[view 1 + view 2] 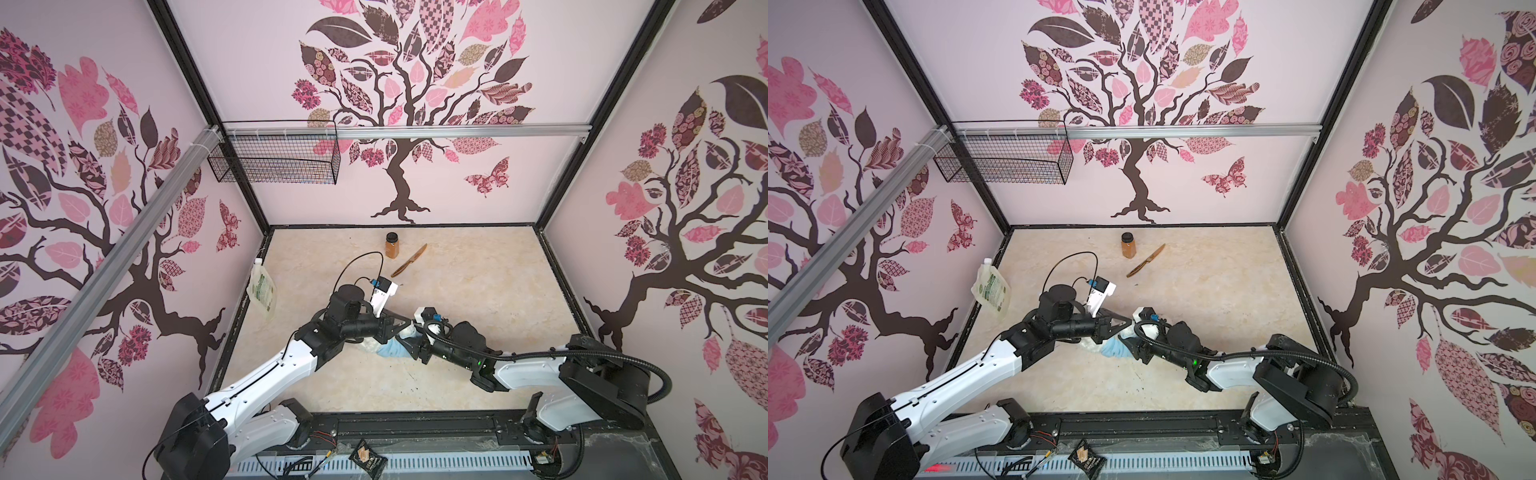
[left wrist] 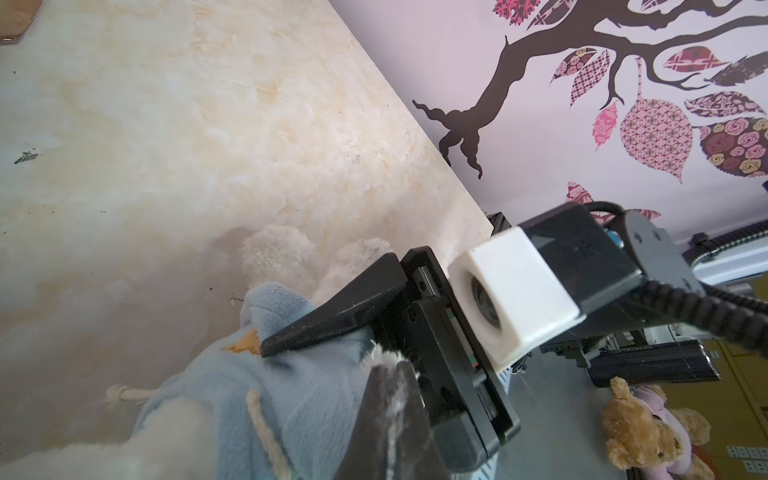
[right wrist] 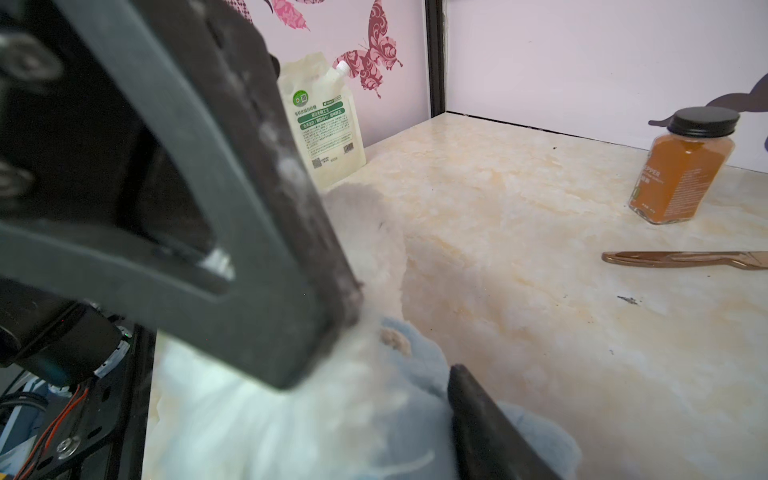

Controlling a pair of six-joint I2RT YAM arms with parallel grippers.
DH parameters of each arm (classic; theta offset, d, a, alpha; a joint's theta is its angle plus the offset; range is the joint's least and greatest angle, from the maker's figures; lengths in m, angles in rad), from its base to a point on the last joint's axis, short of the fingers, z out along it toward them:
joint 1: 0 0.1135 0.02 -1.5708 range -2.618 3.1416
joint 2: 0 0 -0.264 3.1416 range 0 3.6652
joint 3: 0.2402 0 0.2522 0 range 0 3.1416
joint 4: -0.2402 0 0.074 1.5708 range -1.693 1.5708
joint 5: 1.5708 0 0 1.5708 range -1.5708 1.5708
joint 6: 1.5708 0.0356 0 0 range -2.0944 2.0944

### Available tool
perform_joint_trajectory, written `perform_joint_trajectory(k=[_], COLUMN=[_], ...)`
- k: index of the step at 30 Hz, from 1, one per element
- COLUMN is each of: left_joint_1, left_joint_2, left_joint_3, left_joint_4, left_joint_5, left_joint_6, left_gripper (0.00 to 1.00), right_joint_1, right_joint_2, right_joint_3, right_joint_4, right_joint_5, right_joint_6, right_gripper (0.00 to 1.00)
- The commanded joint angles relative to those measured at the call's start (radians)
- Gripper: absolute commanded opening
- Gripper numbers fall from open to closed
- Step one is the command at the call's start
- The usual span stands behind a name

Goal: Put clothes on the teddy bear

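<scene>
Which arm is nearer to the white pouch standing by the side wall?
Left. The left arm passes beside the pouch, not touching it, on its way to the teddy bear. The right arm comes from the opposite side and lies beyond the bear.

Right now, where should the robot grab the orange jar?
Probably around the middle of the jar, below its black lid, coming in level from the near side. It stands upright with flat sides, and the wooden knife lies apart beside it.
</scene>
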Motion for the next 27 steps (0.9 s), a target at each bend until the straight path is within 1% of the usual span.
perform_joint_trajectory(k=[1,4,9,14,17,20,21,23,27], left_joint_1=[0.013,0.023,0.024,0.024,0.024,0.024,0.028,0.049,0.100], left_joint_2=[-0.061,-0.063,-0.063,-0.056,-0.044,-0.030,-0.021,0.004,0.060], left_joint_3=[0.023,0.034,0.059,0.031,-0.002,-0.026,-0.026,-0.016,0.021], left_joint_4=[0.227,0.278,0.330,0.356,0.336,0.258,0.243,0.204,0.183], left_joint_5=[0.114,0.131,0.155,0.136,0.092,-0.024,-0.065,-0.114,-0.174], left_joint_6=[-0.120,-0.162,-0.223,-0.222,-0.163,-0.046,-0.006,0.045,0.113], left_gripper=[0.00,0.00,0.00,0.00,0.00,0.00,0.00,0.00,0.00], right_joint_1=[-0.008,-0.008,-0.008,-0.007,-0.008,-0.007,-0.009,-0.011,-0.020], right_joint_2=[0.066,0.077,0.104,0.118,0.095,0.010,-0.029,-0.105,-0.238], right_joint_3=[-0.060,-0.089,-0.073,-0.051,-0.052,-0.052,-0.047,-0.026,0.029], right_joint_4=[-0.125,-0.115,-0.171,-0.222,-0.225,-0.255,-0.278,-0.341,-0.461], right_joint_5=[0.122,0.127,0.133,0.150,0.149,0.147,0.147,0.140,0.113], right_joint_6=[0.088,0.124,0.134,0.139,0.123,0.087,0.072,0.045,-0.005], right_gripper=[0.59,0.63,0.71,0.76,0.79,0.84,0.85,0.89,0.94])
